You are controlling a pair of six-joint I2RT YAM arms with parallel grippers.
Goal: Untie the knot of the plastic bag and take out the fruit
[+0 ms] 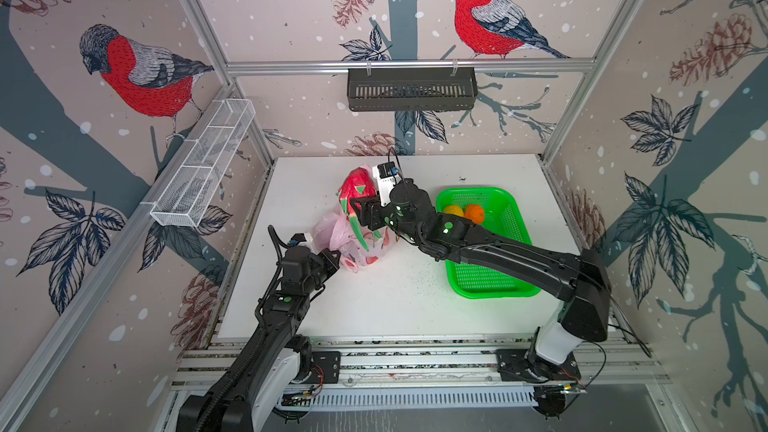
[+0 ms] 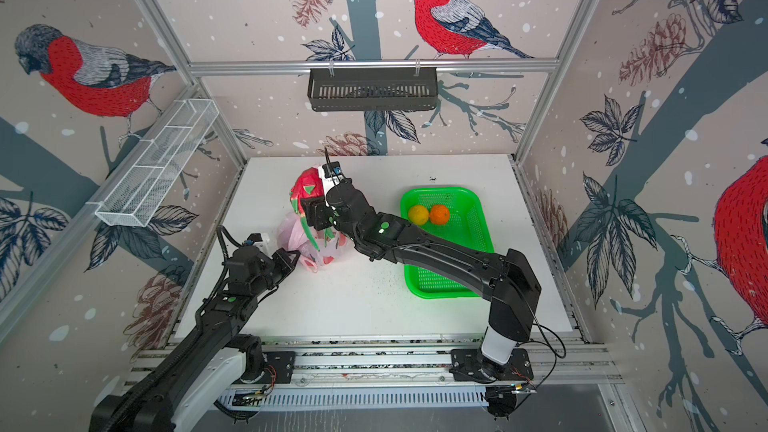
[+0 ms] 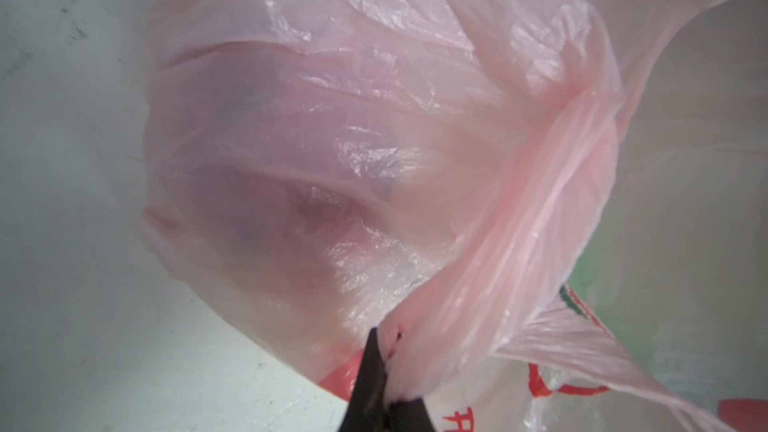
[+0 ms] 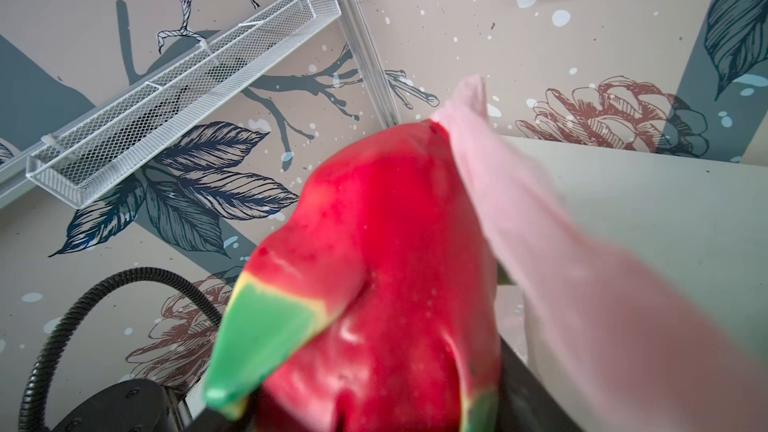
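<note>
Bright even light, soft shadows; wrist pics blurry close-up.

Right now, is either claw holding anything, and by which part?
The right gripper holds a dragon fruit by the sides of its red body. The left gripper is pinching a bunched fold of the plastic bag.

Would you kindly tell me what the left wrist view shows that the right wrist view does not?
Only the left wrist view shows the left gripper pinching a gathered fold of the pink bag. Only the right wrist view shows a red dragon fruit with green tips, close up, and the white wire shelf. Both show pink bag plastic and the white table.
</note>
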